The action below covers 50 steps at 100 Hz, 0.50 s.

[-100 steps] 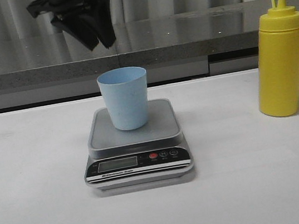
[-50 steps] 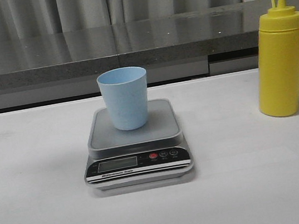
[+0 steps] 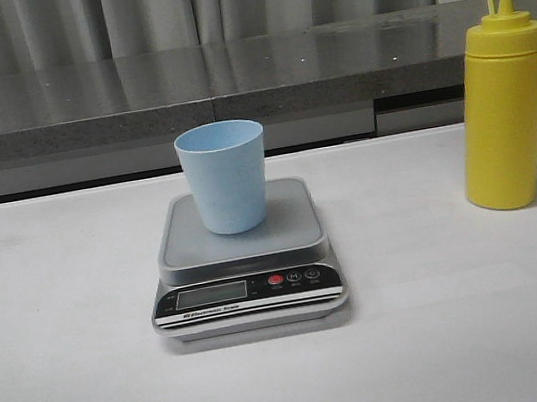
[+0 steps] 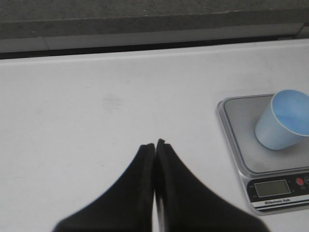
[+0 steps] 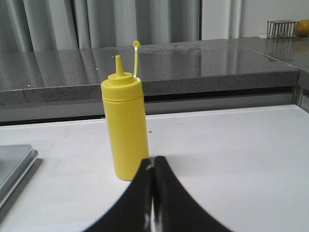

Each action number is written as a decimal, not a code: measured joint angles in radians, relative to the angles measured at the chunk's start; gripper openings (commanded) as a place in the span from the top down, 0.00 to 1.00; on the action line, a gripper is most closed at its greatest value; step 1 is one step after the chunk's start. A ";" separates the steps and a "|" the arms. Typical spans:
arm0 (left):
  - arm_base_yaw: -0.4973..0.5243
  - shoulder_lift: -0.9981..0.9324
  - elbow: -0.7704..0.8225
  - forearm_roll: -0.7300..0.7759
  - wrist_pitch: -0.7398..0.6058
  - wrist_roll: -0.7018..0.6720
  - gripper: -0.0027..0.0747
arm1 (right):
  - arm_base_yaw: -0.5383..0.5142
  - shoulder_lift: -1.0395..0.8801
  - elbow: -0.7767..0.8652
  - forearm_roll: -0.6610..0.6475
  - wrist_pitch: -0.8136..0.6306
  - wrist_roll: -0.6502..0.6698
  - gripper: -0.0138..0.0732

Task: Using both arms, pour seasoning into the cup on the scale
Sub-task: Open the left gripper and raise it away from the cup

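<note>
Scale (image 3: 245, 265) sits nearest on the white table (image 3: 75, 392), the pale blue cup (image 3: 226, 177) upright on its grey platform. Farther right stands the seasoning bottle (image 3: 502, 105) (cap tethered, nozzle bare) — well apart from the scale. Both grippers — left (image 4: 155, 144), right (image 5: 153, 159) — are pressed closed on nothing, above bare table.

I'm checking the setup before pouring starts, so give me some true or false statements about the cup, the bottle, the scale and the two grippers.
1. The small pale blue plastic cup stands upright on the flat grey digital scale. True.
2. The tall yellow plastic squeeze bottle is lying on its side. False: it stands upright on the white table, apart from the scale.
3. The bottle's thin tethered cap is off its cone nozzle. True.
4. The right gripper holds the bottle. False: its fingers are shut and hold nothing, short of the bottle.
5. The left gripper is open around the cup. False: it is shut, away from the cup.
</note>
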 measured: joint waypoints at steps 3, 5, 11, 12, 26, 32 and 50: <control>0.015 -0.043 0.032 0.000 -0.015 0.000 0.99 | 0.000 0.000 0.000 0.000 0.000 0.000 0.92; 0.026 -0.068 0.055 0.000 -0.026 0.000 0.99 | 0.000 0.000 0.000 0.000 0.000 0.000 0.92; 0.057 -0.136 0.124 0.000 -0.063 0.000 0.99 | 0.000 0.000 0.000 0.000 0.000 0.000 0.92; 0.060 -0.153 0.131 0.000 -0.067 0.000 0.99 | 0.000 0.000 0.000 0.000 0.000 0.000 0.92; 0.098 -0.318 0.265 0.002 -0.143 0.000 0.99 | 0.000 0.000 0.000 0.000 0.000 0.000 0.92; 0.102 -0.379 0.317 0.002 -0.171 0.000 0.99 | 0.000 0.000 0.000 0.000 0.000 0.000 0.92; 0.102 -0.544 0.434 0.002 -0.201 -0.002 0.99 | 0.000 0.000 0.000 0.000 0.000 0.000 0.92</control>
